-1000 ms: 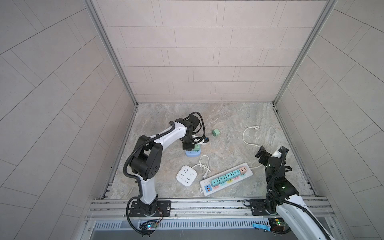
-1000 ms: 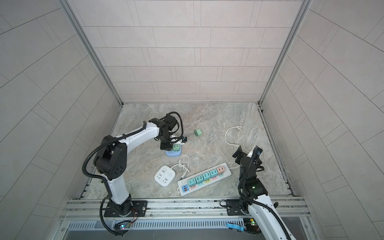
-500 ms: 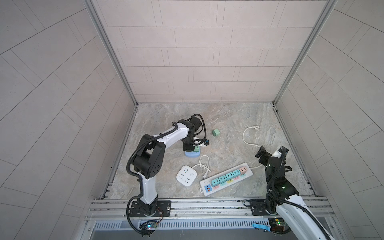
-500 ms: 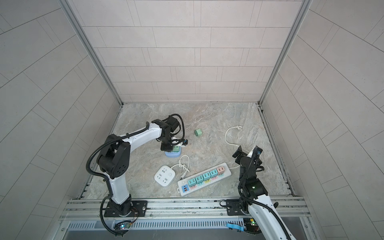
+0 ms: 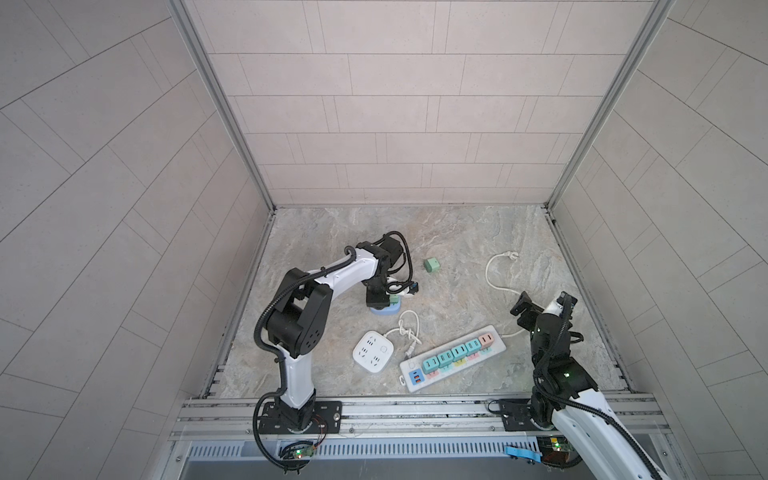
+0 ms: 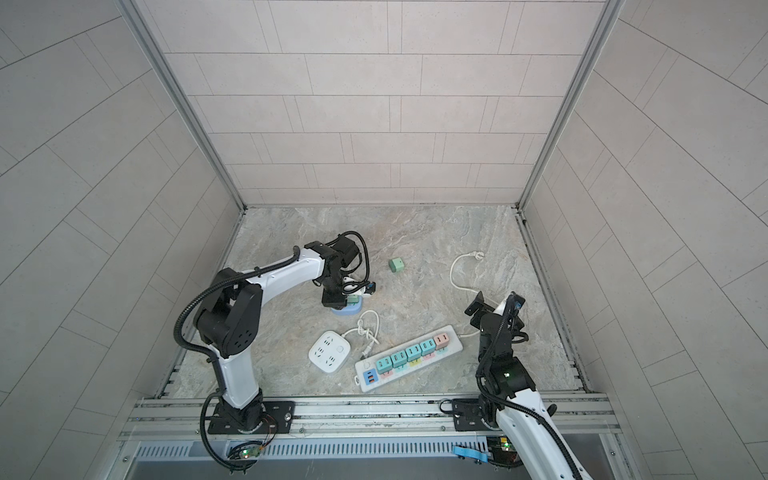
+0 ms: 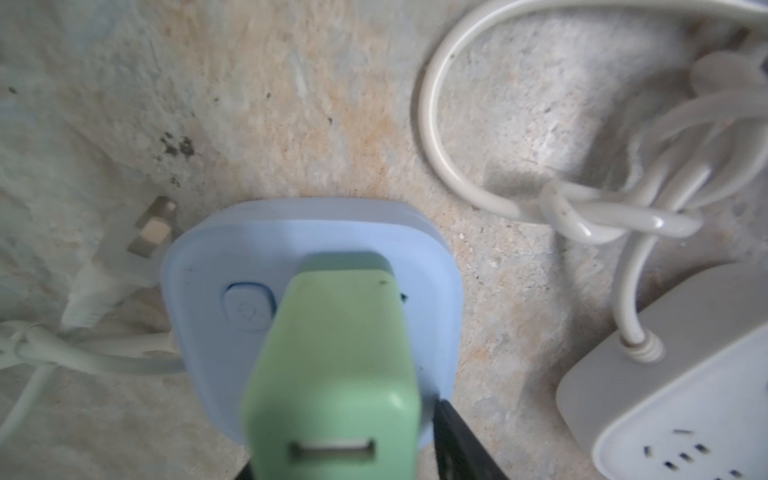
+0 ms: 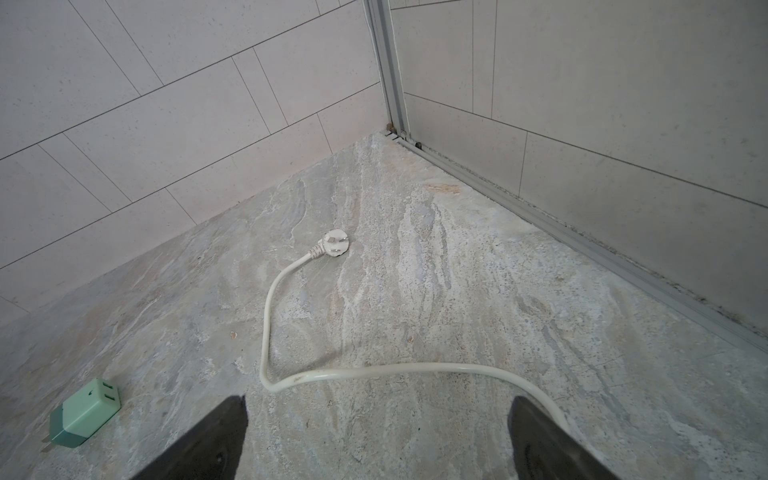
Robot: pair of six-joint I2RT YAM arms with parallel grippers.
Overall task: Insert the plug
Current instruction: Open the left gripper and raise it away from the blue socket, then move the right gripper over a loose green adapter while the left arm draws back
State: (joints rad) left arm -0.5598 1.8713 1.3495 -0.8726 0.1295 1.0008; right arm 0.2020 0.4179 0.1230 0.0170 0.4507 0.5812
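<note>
The green plug [image 7: 332, 357] stands upright, plugged into the blue socket [image 7: 199, 291] on the worktop [image 5: 457, 232]. The left jaws hang directly over the blue socket and straddle the plug. They look parted: the 1 finger [image 7: 461, 444] that shows clearly stands just off the plug's side, with a sliver of blue between (the other is barely in frame). A 2nd green plug [image 5: 432, 264] lies loose beyond the blue socket, toward the back wall. A white square socket [image 5: 373, 351] sits just in front of the blue socket, with its knotted cord [image 5: 409, 328] near the blue socket's right. The long strip [image 5: 453, 357], carrying 5 plugs, lies further right. The right jaws, well away from the blue socket, gape wide and hold nothing, above a white cord [image 8: 266, 332].
</note>
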